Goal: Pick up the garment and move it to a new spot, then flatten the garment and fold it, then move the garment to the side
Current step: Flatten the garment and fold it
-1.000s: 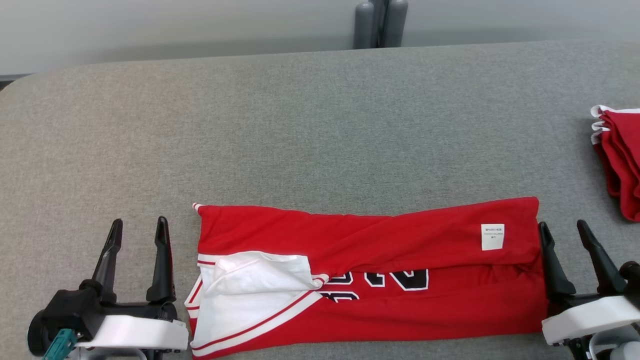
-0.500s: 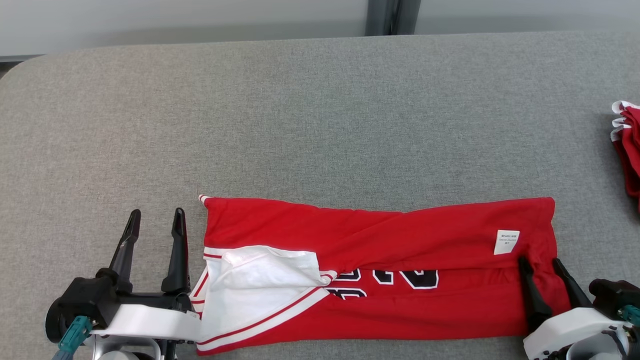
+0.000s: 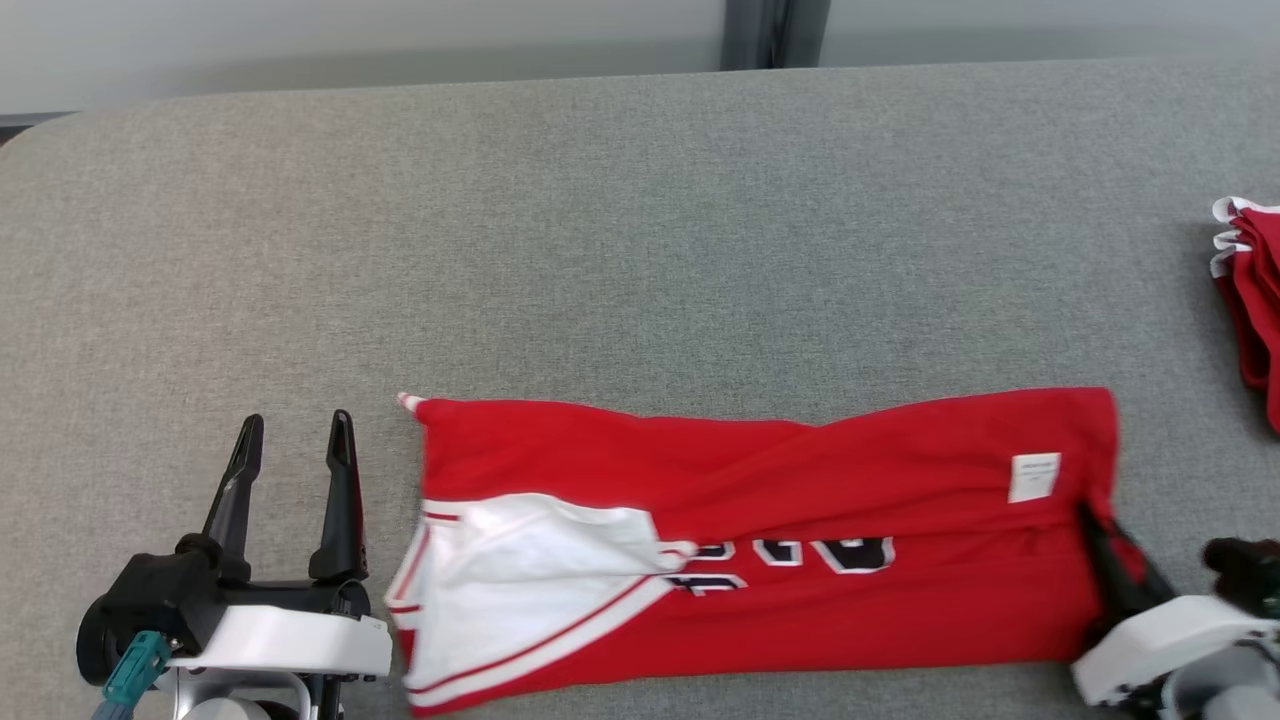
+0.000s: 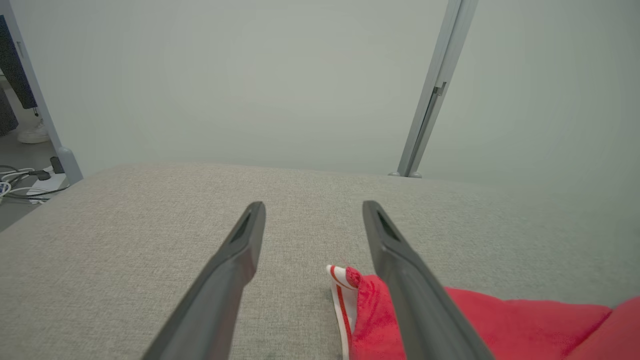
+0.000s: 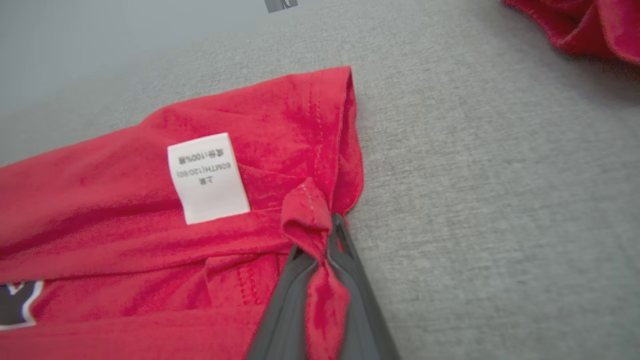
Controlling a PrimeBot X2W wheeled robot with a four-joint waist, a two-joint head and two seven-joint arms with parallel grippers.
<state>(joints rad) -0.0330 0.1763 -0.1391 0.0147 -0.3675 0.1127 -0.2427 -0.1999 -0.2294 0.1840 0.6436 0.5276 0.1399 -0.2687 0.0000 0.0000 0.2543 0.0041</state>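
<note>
At the middle of the right end of the red garment [image 3: 780, 470], the robot's right jaws are clamped tight on a bunched fold of its cloth, while the left jaws stand spread wide and empty just beside its left end. The garment lies folded lengthwise on the grey counter [image 3: 640, 250], a white care label [image 3: 1034, 477] near its right end; more red clothing [image 3: 1250, 300] sits farther back, well right of it.

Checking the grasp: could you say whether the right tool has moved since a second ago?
Yes: right tool moved down onto the garment, at its right end.
</note>
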